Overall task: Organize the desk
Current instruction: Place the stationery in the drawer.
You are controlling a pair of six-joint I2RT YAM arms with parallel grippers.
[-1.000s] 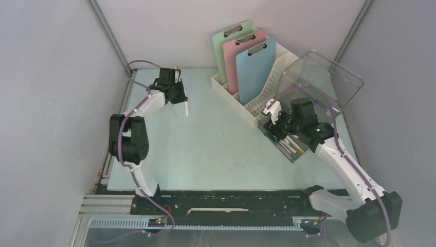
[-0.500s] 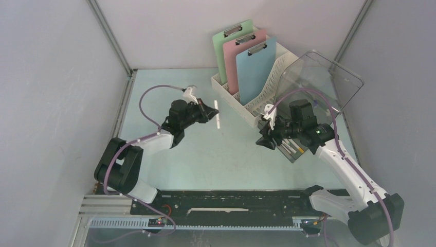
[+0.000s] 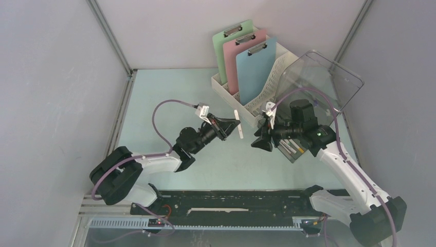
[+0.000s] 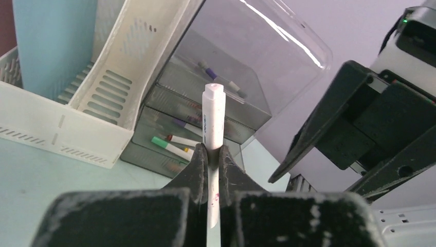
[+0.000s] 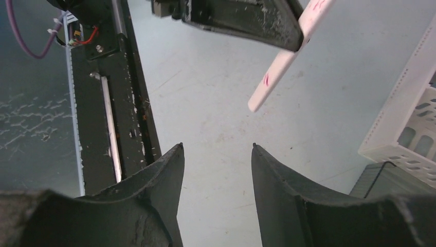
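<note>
Swung across the desk (image 3: pixel 169 92) from its far left corner, the left gripper (image 3: pixel 231 128) now hovers over its middle, jaws pinching a white marker (image 3: pixel 238 123). The desk spreads beneath both arms. Just beside the marker, the right gripper (image 3: pixel 258 142) faces it, jaws spread and empty. Behind stand a rack (image 3: pixel 231 100) of clipboards (image 3: pixel 254 72) and a clear box (image 3: pixel 321 80).

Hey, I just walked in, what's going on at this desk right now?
The left arm has its jaws shut on a white marker, held above the desk. The right arm is close by, its open, empty jaws facing that marker. Just past them, a clear-lidded box with more markers inside stands open, next to a white rack holding three clipboards.
</note>
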